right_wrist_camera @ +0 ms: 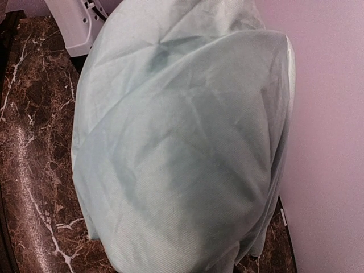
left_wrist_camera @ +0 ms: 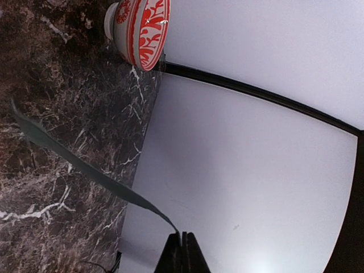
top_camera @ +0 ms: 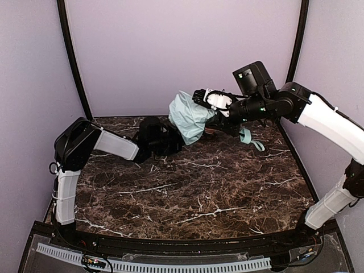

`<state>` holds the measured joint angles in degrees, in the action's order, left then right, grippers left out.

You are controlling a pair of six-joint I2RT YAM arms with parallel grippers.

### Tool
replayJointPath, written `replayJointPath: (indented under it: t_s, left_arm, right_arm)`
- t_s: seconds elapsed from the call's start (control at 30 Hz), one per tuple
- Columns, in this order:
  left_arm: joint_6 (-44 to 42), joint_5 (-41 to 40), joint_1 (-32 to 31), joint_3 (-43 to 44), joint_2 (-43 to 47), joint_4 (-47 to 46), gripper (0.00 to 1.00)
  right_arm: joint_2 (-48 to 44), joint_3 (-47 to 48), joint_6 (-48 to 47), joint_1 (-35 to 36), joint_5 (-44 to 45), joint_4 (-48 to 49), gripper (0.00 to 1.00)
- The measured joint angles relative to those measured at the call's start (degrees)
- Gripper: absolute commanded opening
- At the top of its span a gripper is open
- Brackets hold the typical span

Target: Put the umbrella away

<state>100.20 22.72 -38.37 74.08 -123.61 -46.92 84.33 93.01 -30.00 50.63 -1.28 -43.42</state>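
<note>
The umbrella (top_camera: 190, 116) is a bunched pale mint-green bundle, held above the back of the marble table. Its mint strap (top_camera: 251, 140) hangs below my right arm. My right gripper (top_camera: 206, 101) is pressed into the bundle's upper right side. In the right wrist view the fabric (right_wrist_camera: 182, 148) fills the middle of the frame and hides the fingers. My left gripper (top_camera: 173, 140) sits at the bundle's lower left. In the left wrist view it (left_wrist_camera: 183, 242) is shut on the tip of a thin dark strip of umbrella fabric (left_wrist_camera: 85, 168), which runs up and to the left.
A white bowl with a red pattern (left_wrist_camera: 139, 28) stands on the marble by the back wall. The lilac walls (top_camera: 170, 51) close the table at the back and sides, with black corner posts (top_camera: 74, 62). A black rail (top_camera: 170, 250) runs along the near edge.
</note>
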Motion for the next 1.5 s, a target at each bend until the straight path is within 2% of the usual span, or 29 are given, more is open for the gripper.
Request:
replayJointPath:
  t_s: [0.17, 0.27, 0.47, 0.6, 0.83, 1.0, 1.13, 1.3, 1.5]
  left_arm:
    - [-1.9, 0.5, 0.3, 0.5, 0.0, -1.7, 0.00]
    - [-6.4, 1.6, 1.2, 3.5, -0.7, -1.8, 0.00]
    - [-29.4, 12.0, 5.0, 21.4, -3.8, 0.4, 0.00]
    - [-43.2, 20.0, 4.1, 23.6, -0.5, -0.2, 0.00]
    - [-62.8, 28.5, 0.5, 12.2, 8.3, -2.3, 0.00]
    - [-75.8, 30.3, -2.8, -0.1, 20.3, -2.1, 0.00]
    - [-88.7, 29.5, -6.7, -3.8, 27.4, 3.6, 0.00]
    - [-100.1, 27.9, -10.2, -8.7, 33.8, 7.2, 0.00]
    - [-122.7, 18.1, -15.9, -7.6, 38.0, 24.7, 0.00]
  right_arm:
    - [-0.2, -0.8, 0.0, 0.0, 0.0, -0.1, 0.00]
    - [-0.7, -2.0, 0.0, 0.0, -1.3, -0.1, 0.00]
    - [-3.7, -12.0, -0.9, 3.3, -2.7, 1.3, 0.00]
    - [-3.6, -19.9, -0.7, 4.2, -2.0, 4.3, 0.00]
    - [1.1, -23.9, 2.7, 3.1, -7.5, 7.8, 0.00]
    - [2.6, -27.0, 6.8, -3.6, -14.8, 11.8, 0.00]
    - [1.7, -26.8, 9.5, -7.6, -20.1, 16.8, 0.00]
    - [1.7, -22.4, 13.2, -10.3, -26.9, 17.2, 0.00]
    - [2.1, -15.7, 15.6, -13.0, -31.7, 14.9, 0.00]
